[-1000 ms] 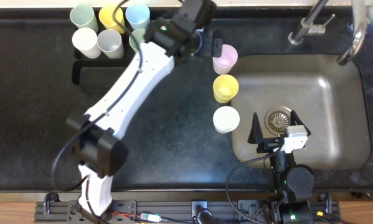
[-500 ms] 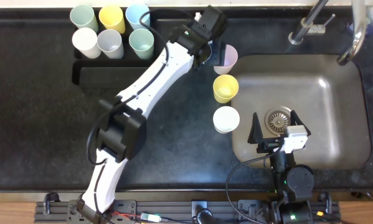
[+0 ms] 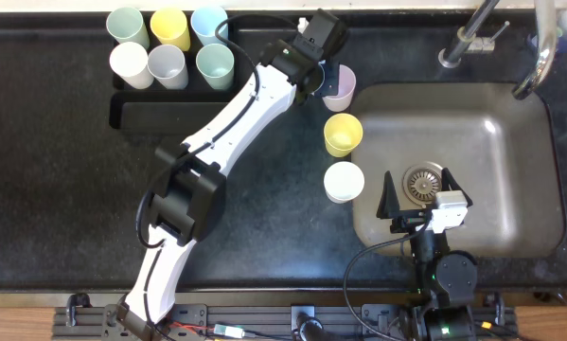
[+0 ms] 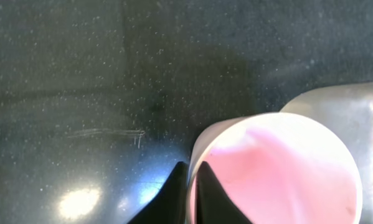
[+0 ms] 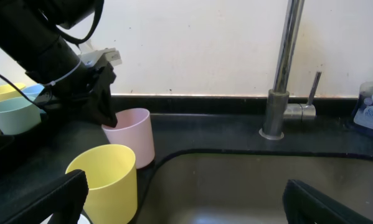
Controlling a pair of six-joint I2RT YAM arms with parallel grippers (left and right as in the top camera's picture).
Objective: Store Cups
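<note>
Pink cup (image 4: 273,168) stands on the counter (image 4: 61,74) beside the sink (image 3: 472,142), its wall pinched between the left jaws, nearly closed on the rim. The grasp looks made; next calls for a straight lift, then carrying it to the cup tray (image 3: 136,112). Right jaws gape wide, empty.

Left arm links (image 3: 248,106): white, smooth, rounded shells.
Left arm joints (image 3: 184,197): black, blocky housings between the white links.
Left arm cable (image 3: 139,227): thin, black, loose beside the lower link.
Left fingertips (image 4: 172,199): black, matte, tapering to narrow points.
Right arm body (image 3: 446,275): black, round housing.
Right wrist block (image 3: 449,208): white, boxy.
Right arm cable (image 3: 359,258): thin, black, curved loop.
Right fingers (image 5: 40,199): black, broad, flat-sided.
</note>
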